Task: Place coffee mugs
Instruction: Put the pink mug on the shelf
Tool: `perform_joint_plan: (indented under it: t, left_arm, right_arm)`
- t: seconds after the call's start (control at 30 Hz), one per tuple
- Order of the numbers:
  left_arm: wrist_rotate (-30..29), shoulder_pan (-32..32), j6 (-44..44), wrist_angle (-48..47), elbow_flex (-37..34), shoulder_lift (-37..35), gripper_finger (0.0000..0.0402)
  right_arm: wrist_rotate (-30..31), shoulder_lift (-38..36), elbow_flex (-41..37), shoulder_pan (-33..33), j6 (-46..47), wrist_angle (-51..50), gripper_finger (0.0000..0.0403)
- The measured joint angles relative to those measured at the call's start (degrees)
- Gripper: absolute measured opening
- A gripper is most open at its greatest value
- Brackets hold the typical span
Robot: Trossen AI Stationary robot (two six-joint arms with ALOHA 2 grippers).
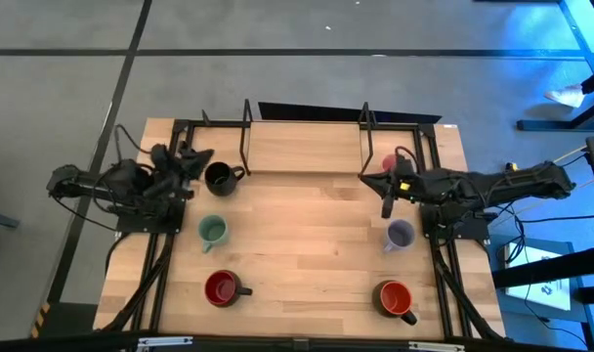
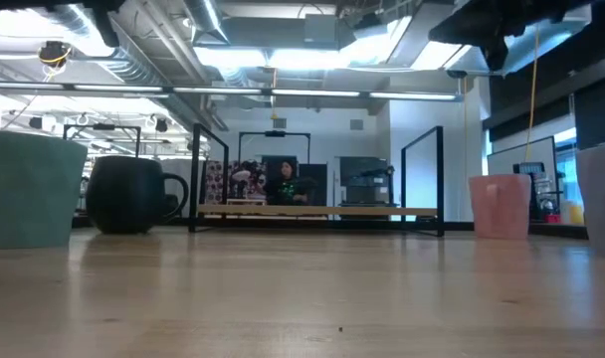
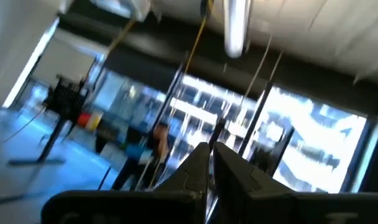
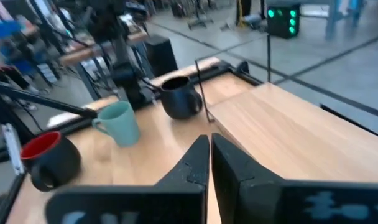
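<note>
Six coffee mugs stand upright on their bases on the wooden table (image 1: 307, 244). On the left are a black mug (image 1: 219, 177), a pale green mug (image 1: 212, 231) and a red mug (image 1: 222, 288). On the right are a pink mug (image 1: 389, 162), partly under my right arm, a lavender mug (image 1: 400, 235) and a second red mug (image 1: 395, 296). My left gripper (image 3: 211, 158) is shut and empty, raised at the table's left edge beside the black mug. My right gripper (image 4: 209, 149) is shut and empty, raised above the table's right part, pointing toward the left.
A black metal frame with a raised wooden shelf (image 1: 302, 147) spans the far edge. The table's middle (image 1: 307, 225) lies bare between the two columns of mugs. A person (image 2: 283, 184) shows in the room beyond the far edge.
</note>
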Motion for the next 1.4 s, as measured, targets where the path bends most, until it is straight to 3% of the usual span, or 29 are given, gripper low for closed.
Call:
perform_joint_plan:
  t: [0.2, 0.5, 0.73, 0.93, 1.13, 1.4]
  left_arm:
    - [2.2, 0.0, 4.9, -9.9, 8.1, 8.3, 0.0018]
    - [2.6, 4.7, 10.3, -10.8, 16.0, 20.1, 0.0018]
    - [4.6, 10.3, 9.5, -12.6, 20.4, 26.2, 0.0018]
    - [12.5, 16.1, 7.0, -25.4, 27.6, 30.4, 0.0018]
    - [15.9, 20.4, 7.0, -33.4, 32.4, 32.2, 0.0018]
    - [21.1, 25.0, 7.0, -34.2, 32.4, 32.2, 0.0018]
  right_arm:
    - [2.8, 1.7, 7.5, 0.0, 4.0, -13.2, 0.0007]
    - [9.4, 1.6, 12.2, -0.8, 9.2, -26.6, 0.0007]
    - [2.8, 1.7, 12.8, -10.7, 12.6, -30.0, 0.0007]
    - [-9.6, 1.7, 12.8, -22.0, 13.6, -32.7, 0.0007]
    - [-18.9, 1.7, 12.8, -30.6, 12.2, -33.0, 0.0007]
    - [-21.3, 3.2, 15.0, -35.7, 11.2, -36.5, 0.0007]
